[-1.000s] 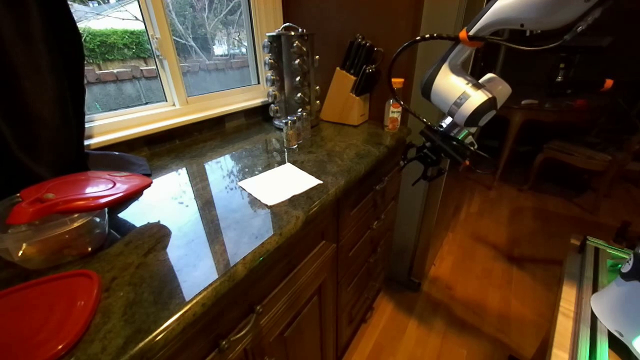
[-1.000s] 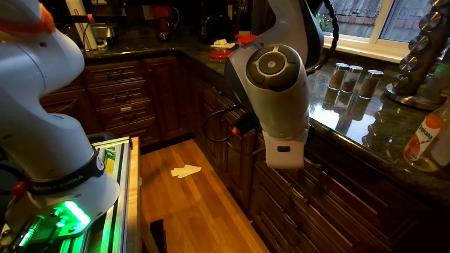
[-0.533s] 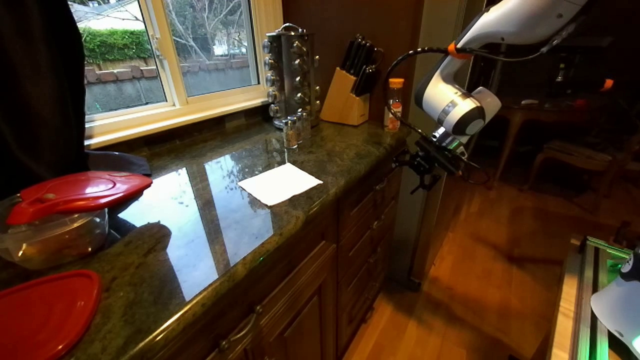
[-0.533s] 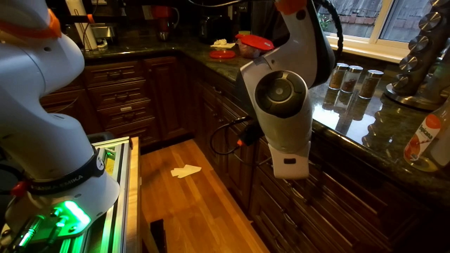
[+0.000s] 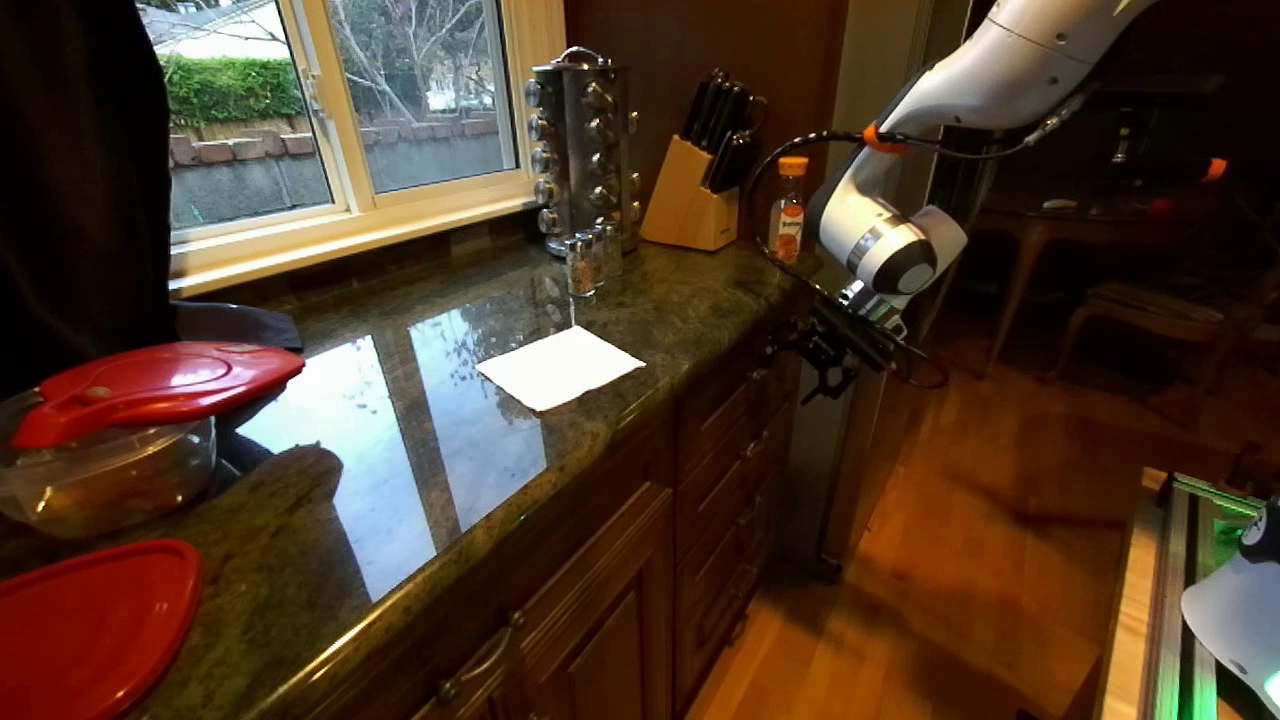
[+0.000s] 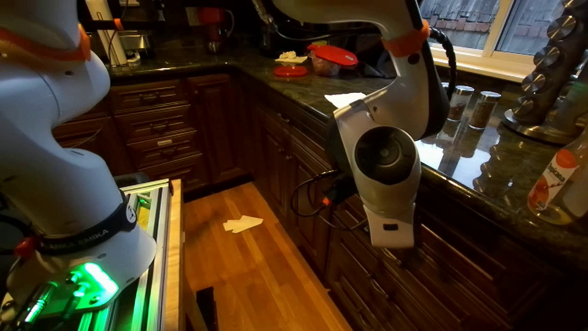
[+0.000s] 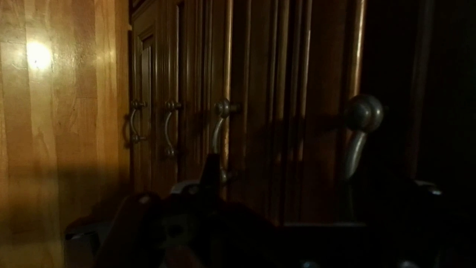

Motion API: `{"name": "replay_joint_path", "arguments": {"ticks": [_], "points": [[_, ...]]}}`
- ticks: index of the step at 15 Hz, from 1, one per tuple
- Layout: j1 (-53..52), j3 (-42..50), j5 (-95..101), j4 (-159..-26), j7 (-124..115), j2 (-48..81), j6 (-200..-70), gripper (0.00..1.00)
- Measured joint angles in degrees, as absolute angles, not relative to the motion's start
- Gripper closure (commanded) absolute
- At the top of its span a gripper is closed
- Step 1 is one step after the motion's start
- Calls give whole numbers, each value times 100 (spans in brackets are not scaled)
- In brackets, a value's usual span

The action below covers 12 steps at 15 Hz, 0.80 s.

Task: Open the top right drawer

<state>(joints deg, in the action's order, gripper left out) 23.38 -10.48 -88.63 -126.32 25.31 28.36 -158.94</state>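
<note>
1. Pincer [image 5: 790, 373]: jaws apart, nothing visibly held.
2. Handle [image 7: 357, 148]: right side of the wrist view.
3. Top right drawer [image 5: 712, 424]: closed, just right of centre in an exterior view.
4. Probable step: approach. Next: straddle handle, grip, pull.
</note>
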Motion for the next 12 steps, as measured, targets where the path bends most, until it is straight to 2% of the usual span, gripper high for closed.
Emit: {"name": "replay_joint_path", "arguments": {"ticks": [12], "points": [[2128,-1050,-8829,-12387,2219,3170,-16415,0]]}}
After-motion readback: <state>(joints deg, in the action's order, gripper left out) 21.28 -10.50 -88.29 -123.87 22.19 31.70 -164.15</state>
